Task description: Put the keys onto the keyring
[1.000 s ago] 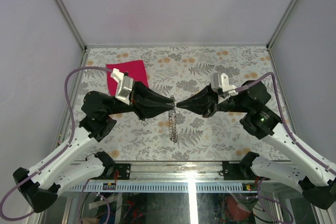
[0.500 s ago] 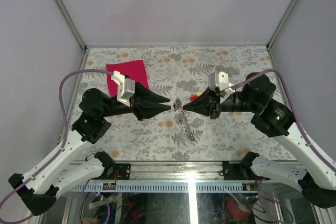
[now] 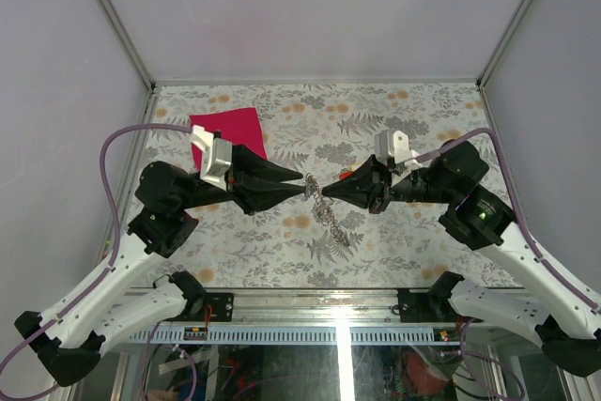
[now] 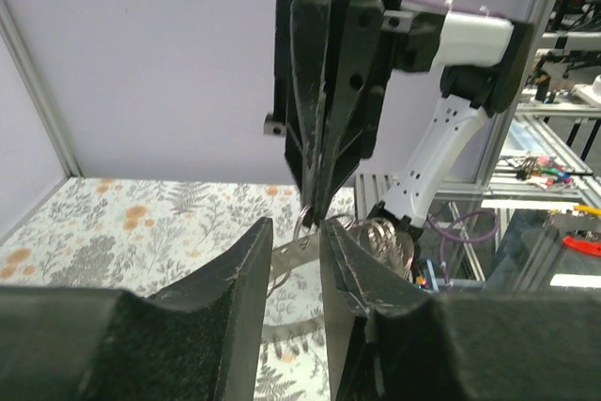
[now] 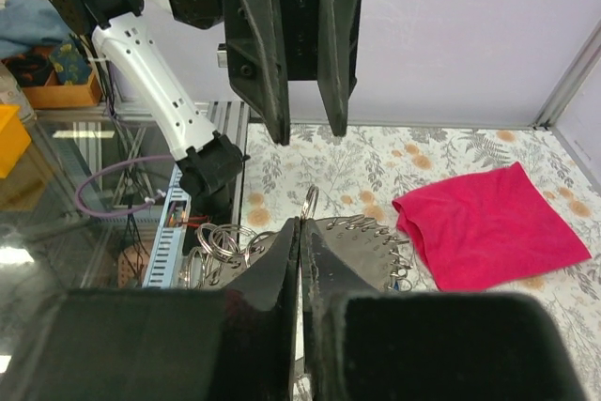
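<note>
Right wrist: keyring (image 5: 308,202) apparently between closed tips of right tool (image 5: 300,223).

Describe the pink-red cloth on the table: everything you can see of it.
The cloth is a pink-red, soft-looking fabric square lying flat on the fern-printed table, toward its far left. Its edges look slightly rumpled, one side thicker as if folded. In the top view the left arm's camera mount hides its near corner; nothing visibly rests on it.
</note>
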You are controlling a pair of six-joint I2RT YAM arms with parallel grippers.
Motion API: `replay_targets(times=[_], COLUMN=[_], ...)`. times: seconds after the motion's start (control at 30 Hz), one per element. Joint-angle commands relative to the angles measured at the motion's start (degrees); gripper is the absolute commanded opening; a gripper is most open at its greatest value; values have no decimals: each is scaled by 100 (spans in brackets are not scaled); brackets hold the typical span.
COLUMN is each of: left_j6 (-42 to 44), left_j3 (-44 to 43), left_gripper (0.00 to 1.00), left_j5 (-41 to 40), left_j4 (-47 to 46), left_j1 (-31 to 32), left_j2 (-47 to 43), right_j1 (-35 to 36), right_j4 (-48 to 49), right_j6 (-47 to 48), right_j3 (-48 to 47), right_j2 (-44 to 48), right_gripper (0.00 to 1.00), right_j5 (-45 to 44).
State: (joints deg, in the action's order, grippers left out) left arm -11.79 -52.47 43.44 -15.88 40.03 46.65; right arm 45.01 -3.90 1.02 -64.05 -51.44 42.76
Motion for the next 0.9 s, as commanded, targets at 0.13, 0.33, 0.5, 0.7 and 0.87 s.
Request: replay_targets(times=[0.13, 0.33, 0.5, 0.7, 0.87], left_j6=[-641, -766, -836, -1010, -1262], left_j3=[70, 44, 47, -63, -237], left_gripper=[28, 28, 28, 29, 29], left_j5=[-85, -224, -349, -340, -59], left_j4=[-1350, -1533, -1660, -1957, -2406], left_j1=[16, 16, 14, 15, 16], left_j2=[-127, -193, -245, -113, 173], right_j1=[51, 51, 47, 45, 51], right_j4=[2737, 3816, 4444, 5437, 6177], right_j6=[-1023, -1553, -1871, -2268, -2520], right_j3=[471, 712, 829, 972, 1073], right_j2=[230, 201, 174, 50, -94], right_gripper=[0, 0, 0, 0, 0], right_j5=[-80, -172, -246, -172, -129])
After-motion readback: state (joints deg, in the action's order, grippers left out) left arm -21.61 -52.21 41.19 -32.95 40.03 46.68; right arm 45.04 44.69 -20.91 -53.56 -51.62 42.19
